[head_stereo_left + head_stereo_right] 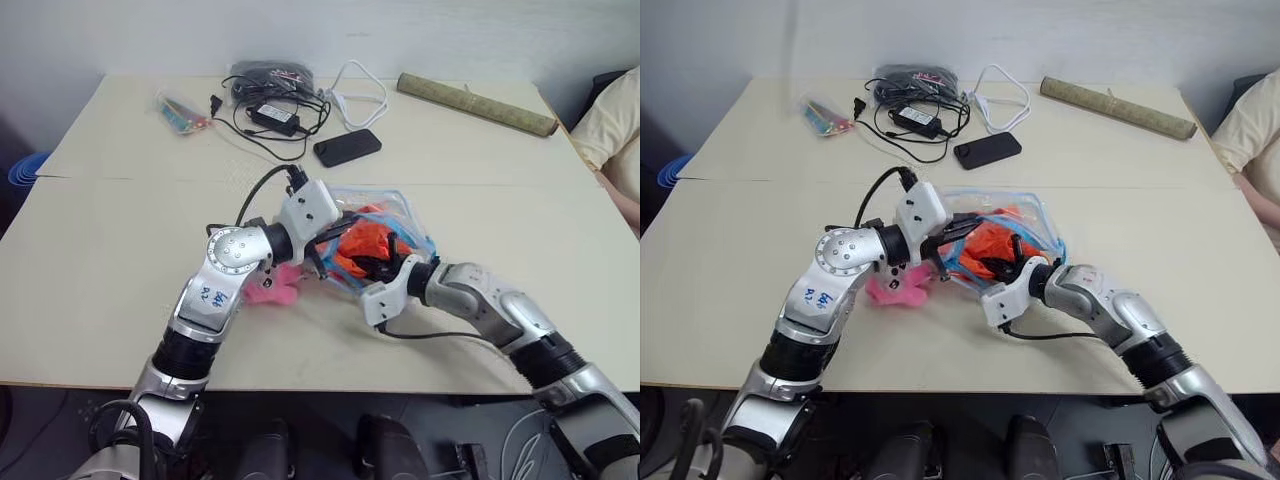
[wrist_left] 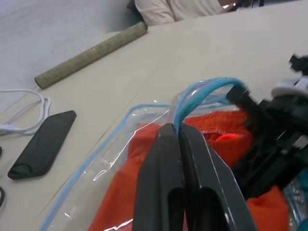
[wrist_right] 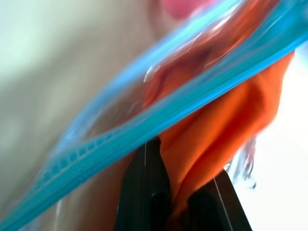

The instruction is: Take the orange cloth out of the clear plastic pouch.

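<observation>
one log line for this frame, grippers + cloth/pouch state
left gripper: shut on clear plastic pouch trim | right gripper: shut on orange cloth | cloth partly inside pouch

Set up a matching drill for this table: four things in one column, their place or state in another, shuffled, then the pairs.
Things:
1. left pincer
2. right pincer
3. black phone
4. pink plush toy

States:
A. lying beyond the pouch, near the cables
B. shut on the orange cloth
C. shut on the clear plastic pouch at its blue rim
D. beside the pouch, under the left arm

Pairs: 1-C, 2-B, 3-A, 4-D
</observation>
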`<state>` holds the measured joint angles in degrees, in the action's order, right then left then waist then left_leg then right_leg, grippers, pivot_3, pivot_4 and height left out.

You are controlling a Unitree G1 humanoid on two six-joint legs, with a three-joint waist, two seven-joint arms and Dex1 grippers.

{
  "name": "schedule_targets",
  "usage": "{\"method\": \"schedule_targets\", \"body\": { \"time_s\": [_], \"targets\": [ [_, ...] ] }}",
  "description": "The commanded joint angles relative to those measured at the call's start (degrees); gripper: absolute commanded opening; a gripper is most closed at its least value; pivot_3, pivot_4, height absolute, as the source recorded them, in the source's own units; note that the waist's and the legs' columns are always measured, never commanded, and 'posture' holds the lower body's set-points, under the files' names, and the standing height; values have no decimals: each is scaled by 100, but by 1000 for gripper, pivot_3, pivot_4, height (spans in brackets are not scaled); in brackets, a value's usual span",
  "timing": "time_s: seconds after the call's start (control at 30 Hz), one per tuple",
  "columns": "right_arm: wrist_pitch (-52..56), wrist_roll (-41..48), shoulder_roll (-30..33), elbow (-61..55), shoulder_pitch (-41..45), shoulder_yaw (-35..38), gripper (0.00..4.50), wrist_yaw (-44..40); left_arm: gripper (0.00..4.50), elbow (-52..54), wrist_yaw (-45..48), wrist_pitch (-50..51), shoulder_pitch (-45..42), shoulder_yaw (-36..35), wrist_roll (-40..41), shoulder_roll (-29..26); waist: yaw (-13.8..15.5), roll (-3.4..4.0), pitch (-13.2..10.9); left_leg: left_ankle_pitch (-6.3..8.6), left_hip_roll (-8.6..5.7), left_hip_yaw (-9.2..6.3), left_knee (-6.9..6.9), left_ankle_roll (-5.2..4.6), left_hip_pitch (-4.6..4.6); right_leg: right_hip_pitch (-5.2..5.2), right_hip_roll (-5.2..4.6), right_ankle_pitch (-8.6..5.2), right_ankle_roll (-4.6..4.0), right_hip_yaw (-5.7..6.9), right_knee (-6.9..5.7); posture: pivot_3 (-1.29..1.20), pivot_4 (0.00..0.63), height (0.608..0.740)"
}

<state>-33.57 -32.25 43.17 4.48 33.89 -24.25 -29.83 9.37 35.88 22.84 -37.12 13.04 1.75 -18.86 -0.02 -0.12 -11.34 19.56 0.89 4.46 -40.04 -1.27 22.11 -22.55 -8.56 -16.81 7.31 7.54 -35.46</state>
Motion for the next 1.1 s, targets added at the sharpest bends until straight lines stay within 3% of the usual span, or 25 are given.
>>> {"method": "schedule_targets", "body": {
  "time_s": [0.03,0.27,0.4,0.57,0.67,0.87,1.03,1.1],
  "targets": [
    [-538,1153,685,-305,111,533,7,-611,0,-19,-21,-280,66,93,-162,-75,9,-1,0,0,0,1,0,0,0,1,-1,0,0,0,0,0,150,740],
    [-1363,2351,1788,-1003,-610,563,7,-1600,0,-281,-61,-582,85,159,-337,-157,14,-1,-1,0,1,1,4,-1,-1,2,1,0,0,4,5,0,150,740],
    [-1542,2976,2655,-1309,-1429,1081,7,-1925,0,-473,-48,-747,237,62,-449,-378,34,2,-2,1,3,1,0,-2,-1,2,-2,0,0,3,2,0,150,740],
    [-1841,3223,3247,-1098,-2320,1889,7,-1962,0,-624,46,-1020,356,-9,-518,-666,80,2,-2,2,5,1,-2,-5,-4,6,-4,1,0,2,3,0,150,740],
    [-2512,2449,3482,150,-2553,2522,7,-1655,0,-504,232,-1064,466,-69,-404,-842,102,2,-2,2,3,3,-2,-5,-4,6,-5,1,0,2,3,0,150,740],
    [-2617,27,3582,2507,-1138,2807,7,337,0,-140,662,-1198,692,43,-335,-1094,36,16,-7,-1,7,20,3,-5,-9,-2,-4,0,0,-15,-1,0,150,740],
    [-2254,-563,3348,2984,-563,2603,7,1280,0,19,730,-1132,699,97,-378,-1045,5,16,-7,-5,11,20,12,3,-7,-5,1,-3,-5,-11,0,0,150,740],
    [-2082,-339,3242,3064,-513,2621,7,1332,0,76,768,-1098,698,112,-362,-1037,3,16,-7,-5,10,27,11,2,-5,-4,0,-3,-5,-10,0,0,150,740]
  ]
}}
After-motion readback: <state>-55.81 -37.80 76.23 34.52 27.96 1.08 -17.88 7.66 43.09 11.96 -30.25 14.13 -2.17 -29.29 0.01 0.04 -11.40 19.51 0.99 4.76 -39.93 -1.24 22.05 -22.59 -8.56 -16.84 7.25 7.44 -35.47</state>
